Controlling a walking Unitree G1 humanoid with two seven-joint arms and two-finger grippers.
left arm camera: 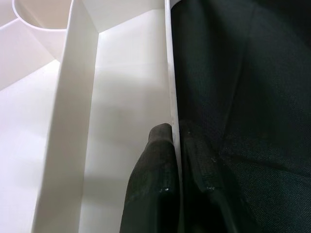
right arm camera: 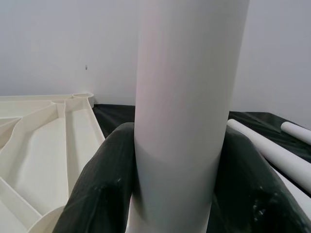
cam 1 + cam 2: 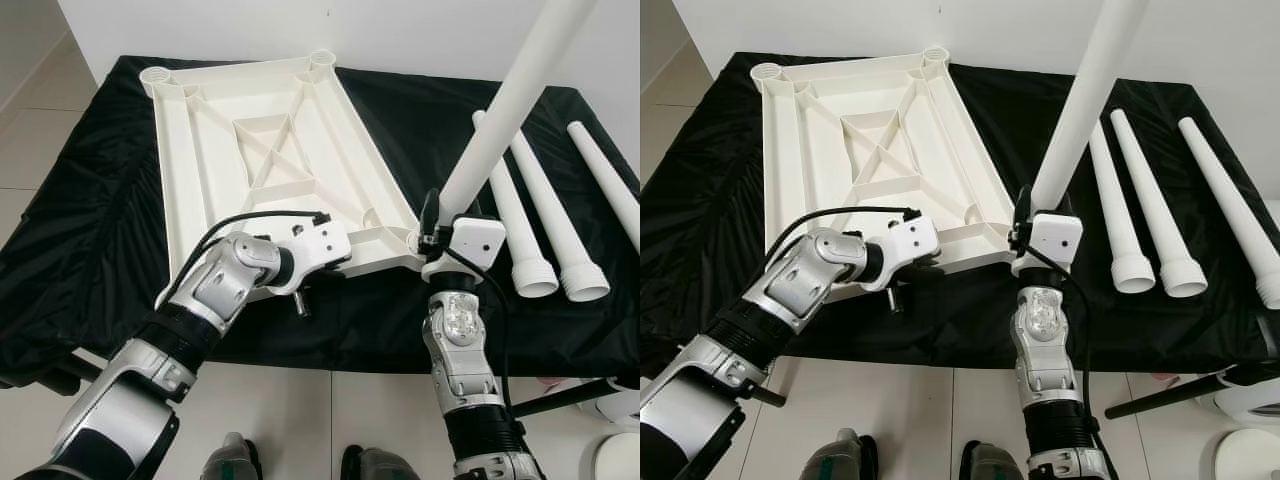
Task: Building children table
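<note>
The left hand (image 3: 335, 262) pinches the near rim of the upturned tabletop (image 3: 270, 150), while the right hand (image 3: 440, 225) grips the first leg (image 3: 510, 100) upright at the near corner socket beside it. Beyond the right hand, three legs (image 3: 545, 215) lie unfitted on the black-draped surface (image 3: 420, 110), so most assembly seemingly remains.

A plain white wall (image 3: 250, 25) behind — pale tiled floor (image 3: 30, 120) below, a black cloth (image 3: 100, 230) draping the table
</note>
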